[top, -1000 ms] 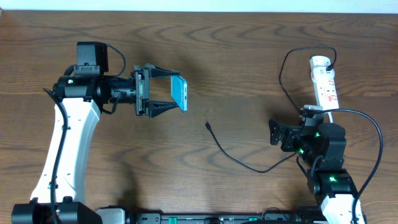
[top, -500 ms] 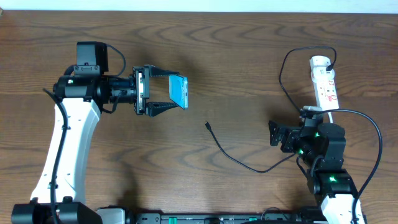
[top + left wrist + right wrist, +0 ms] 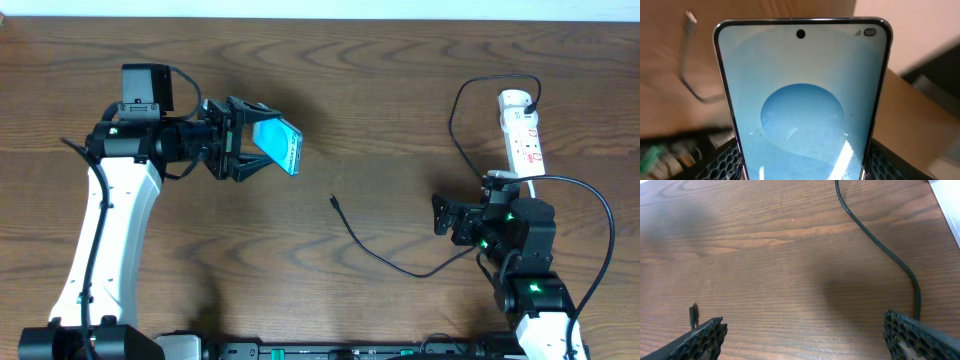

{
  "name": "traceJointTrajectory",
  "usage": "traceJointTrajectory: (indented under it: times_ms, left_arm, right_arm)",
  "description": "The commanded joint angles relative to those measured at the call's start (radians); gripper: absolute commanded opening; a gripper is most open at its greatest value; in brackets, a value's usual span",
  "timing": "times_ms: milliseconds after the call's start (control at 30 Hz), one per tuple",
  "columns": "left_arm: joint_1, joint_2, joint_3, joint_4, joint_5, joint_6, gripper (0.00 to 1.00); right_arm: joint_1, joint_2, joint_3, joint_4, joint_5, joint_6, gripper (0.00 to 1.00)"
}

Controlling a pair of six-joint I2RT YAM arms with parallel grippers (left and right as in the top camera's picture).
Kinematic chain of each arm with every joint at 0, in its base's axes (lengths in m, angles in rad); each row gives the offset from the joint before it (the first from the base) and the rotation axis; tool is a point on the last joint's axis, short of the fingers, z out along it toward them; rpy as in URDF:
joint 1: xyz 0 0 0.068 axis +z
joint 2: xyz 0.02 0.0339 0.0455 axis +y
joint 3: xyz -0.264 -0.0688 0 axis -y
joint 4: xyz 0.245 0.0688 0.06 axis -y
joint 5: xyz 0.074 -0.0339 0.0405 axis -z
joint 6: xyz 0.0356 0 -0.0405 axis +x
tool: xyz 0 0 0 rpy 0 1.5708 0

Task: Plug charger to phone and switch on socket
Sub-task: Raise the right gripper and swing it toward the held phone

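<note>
My left gripper [image 3: 268, 138] is shut on the phone [image 3: 280, 143], holding it by its long edges above the table's left half. Its light blue screen [image 3: 802, 100] fills the left wrist view, with the mesh fingers [image 3: 720, 162] against both sides. The charger's thin black cable [image 3: 385, 262] lies across the middle of the table, and its small connector tip [image 3: 334, 201] rests free, to the right of the phone and nearer me. The white socket [image 3: 522, 135] lies at the far right. My right gripper [image 3: 438, 213] stands open and empty near the cable [image 3: 875, 240], low over the wood, its tip [image 3: 693, 312] by the left finger.
The black cable loops up to the socket's far end [image 3: 515, 100]. A second thick black cable [image 3: 600, 215] arcs around the right arm. Bare wooden table [image 3: 380, 90] lies between the two arms.
The left wrist has rolled, tilting the phone from edge-on to screen partly facing up. The right arm, cable and socket have not moved.
</note>
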Motion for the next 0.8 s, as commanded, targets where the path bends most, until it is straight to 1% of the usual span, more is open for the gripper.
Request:
traceJointTrajectory:
  times_ms: [0,200,300,333,433,500,667,767]
  left_arm:
    - [0.004,-0.019,0.001,-0.009,-0.190,0.087,0.07]
    - [0.004,-0.019,0.001,-0.107,-0.457,0.108,0.07]
    - [0.004,-0.019,0.001,-0.150,-0.562,0.108,0.07]
    - [0.004,-0.019,0.000,-0.164,-0.598,0.108,0.07]
    - [0.004,-0.019,0.000,-0.179,-0.624,0.108,0.07]
    - [0.004,-0.019,0.000,-0.180,-0.626,0.109,0.07]
    - [0.004,-0.019,0.000,-0.188,-0.627,0.109,0.07]
    - [0.004,-0.019,0.000,-0.200,-0.628,0.109,0.08]
  right_arm:
    - [0.008,0.000,0.041,0.006,-0.007,-0.018,0.99]
    - [0.009,0.000,0.167,-0.031,-0.056,-0.033,0.99]
    - [0.009,0.001,0.286,-0.103,-0.093,-0.045,0.99]
    - [0.009,0.006,0.359,-0.153,-0.120,-0.045,0.99]
    - [0.008,0.028,0.497,-0.242,-0.202,-0.045,0.99]
    - [0.008,0.057,0.595,-0.298,-0.310,-0.044,0.99]
    - [0.008,0.205,0.823,-0.396,-0.737,-0.044,0.99]
    - [0.009,0.303,0.891,-0.388,-0.971,-0.045,0.99]
